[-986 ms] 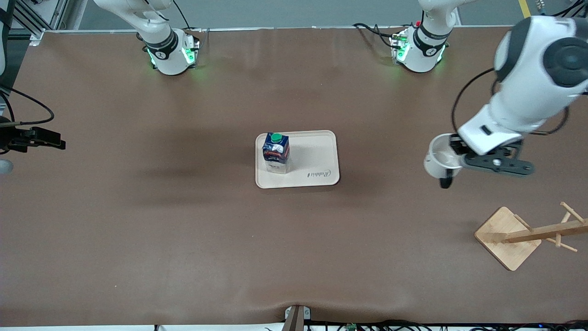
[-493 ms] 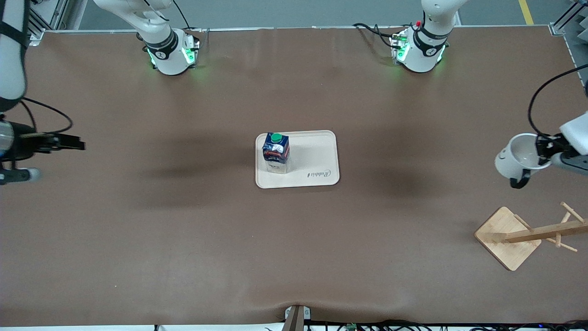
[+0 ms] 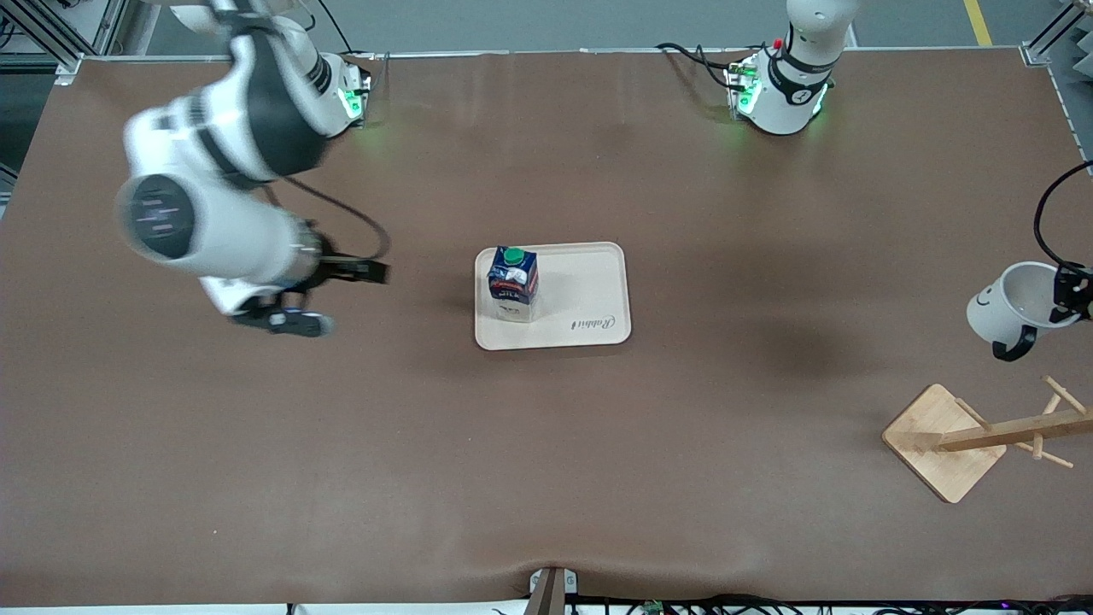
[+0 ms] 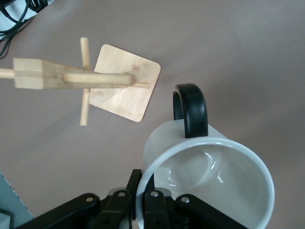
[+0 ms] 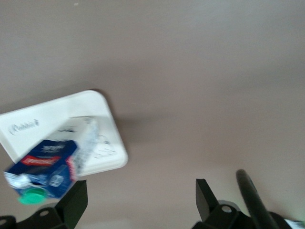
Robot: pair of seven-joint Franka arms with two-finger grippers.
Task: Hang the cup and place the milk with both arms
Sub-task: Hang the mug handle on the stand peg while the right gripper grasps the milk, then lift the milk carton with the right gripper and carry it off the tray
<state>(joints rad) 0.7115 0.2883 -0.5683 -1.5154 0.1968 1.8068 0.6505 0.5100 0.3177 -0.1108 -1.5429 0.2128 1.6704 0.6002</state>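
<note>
The left gripper [image 3: 1067, 295] is clamped on the rim of the cup [image 3: 1012, 307], holding it in the air over the table's left-arm end, above the wooden rack [image 3: 982, 437]. The right gripper [image 3: 337, 295], fingers apart and empty, hangs over bare table [image 3: 341, 444] beside the tray [image 3: 589, 299], where the milk [image 3: 512, 284] stands upright.

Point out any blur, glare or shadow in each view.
Front view: the right arm is smeared by motion, the milk and tray sharp, soft shadows on the table. Left wrist view: the cup is crisp with small glints inside; the wooden rack close by looks soft. Right wrist view: the milk is blurred.
</note>
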